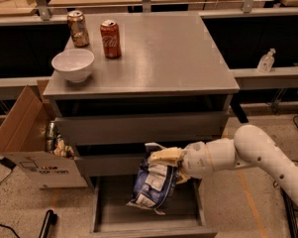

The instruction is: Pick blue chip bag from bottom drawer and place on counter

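The bottom drawer (105, 209) stands pulled out at the foot of the grey cabinet, its tray open to view. Above it hangs the blue chip bag (152, 186), crumpled and upright, its lower end over the inside of the drawer and its top in front of the middle drawer (109, 164). Whether the bag's bottom edge touches the drawer floor cannot be told. The hand (169, 166) is at the top right corner of the bag, its pale fingers (163, 155) clamped on the foil. The white arm (257, 150) reaches in from the right, level with the middle drawer.

To the left of the cabinet, on the floor, stands an open cardboard box (20, 133) with things inside.

Higher up, the top drawer (138, 128) is shut. On the table (173, 53), towards its left side, a white bowl (73, 65) sits near the front edge. Behind it stand a red soda can (110, 38) and, further left, a brownish can (77, 29), both upright.

Far right, a small clear bottle (266, 61) stands on a ledge.
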You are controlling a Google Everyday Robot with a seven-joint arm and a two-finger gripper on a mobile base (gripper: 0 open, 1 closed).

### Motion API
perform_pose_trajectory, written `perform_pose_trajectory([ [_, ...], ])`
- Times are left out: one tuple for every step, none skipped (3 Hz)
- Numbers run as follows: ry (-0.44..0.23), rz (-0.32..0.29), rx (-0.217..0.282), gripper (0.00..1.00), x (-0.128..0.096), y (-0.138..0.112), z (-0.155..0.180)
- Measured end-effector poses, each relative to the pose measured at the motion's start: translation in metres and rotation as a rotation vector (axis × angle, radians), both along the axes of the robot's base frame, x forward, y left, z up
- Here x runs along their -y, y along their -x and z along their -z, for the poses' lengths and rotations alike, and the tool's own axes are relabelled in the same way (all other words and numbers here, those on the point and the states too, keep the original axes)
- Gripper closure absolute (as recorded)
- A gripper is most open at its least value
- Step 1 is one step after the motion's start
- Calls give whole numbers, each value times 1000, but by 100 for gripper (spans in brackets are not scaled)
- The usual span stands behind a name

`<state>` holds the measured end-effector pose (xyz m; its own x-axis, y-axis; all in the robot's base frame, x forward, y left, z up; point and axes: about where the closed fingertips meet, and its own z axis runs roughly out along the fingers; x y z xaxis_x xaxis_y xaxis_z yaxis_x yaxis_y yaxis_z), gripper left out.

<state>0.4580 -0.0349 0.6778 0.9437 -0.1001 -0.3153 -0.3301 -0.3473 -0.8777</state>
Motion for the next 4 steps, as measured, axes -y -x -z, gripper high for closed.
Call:
perform_pose_trajectory([
  [83,-18,158,100,12,-17,-56],
  [138,-14,271,100,27,-30,-101],
  [193,-4,351,100,41,-57,-147],
  [222,57,417,100,54,-111,-202],
])
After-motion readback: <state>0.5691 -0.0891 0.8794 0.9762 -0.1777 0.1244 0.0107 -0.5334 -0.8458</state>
